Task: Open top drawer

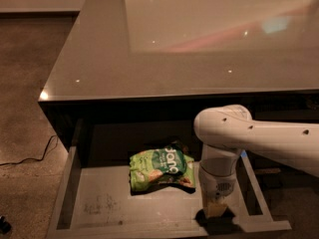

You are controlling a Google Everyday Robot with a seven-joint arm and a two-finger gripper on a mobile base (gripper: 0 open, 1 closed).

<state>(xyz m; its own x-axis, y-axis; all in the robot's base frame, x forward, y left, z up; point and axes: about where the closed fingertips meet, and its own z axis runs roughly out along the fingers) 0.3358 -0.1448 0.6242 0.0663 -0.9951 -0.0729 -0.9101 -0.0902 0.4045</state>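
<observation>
The top drawer (67,188) is standing well out from under the grey surface (174,49), toward the camera, its pale side walls and scuffed floor lying in plain view. Its long axis is running left to right, while its travel is running from the cabinet toward the near edge of the view. A green snack bag (160,169) is lying on the drawer floor near the middle. The pincer (215,217) is pointing down, at a tilt, at the drawer's front rim, right of centre and just beside the bag, hanging from the white arm (259,138) that is reaching in from the right. Any further pull, I judge, is depending on the pincer keeping its place at that front rim and drawing toward the camera, square to the long axis. The dark front and its handle are lying out of sight past the bottom edge. The pincer is closed, but whether it is holding anything is not showing, so I cannot tell.
</observation>
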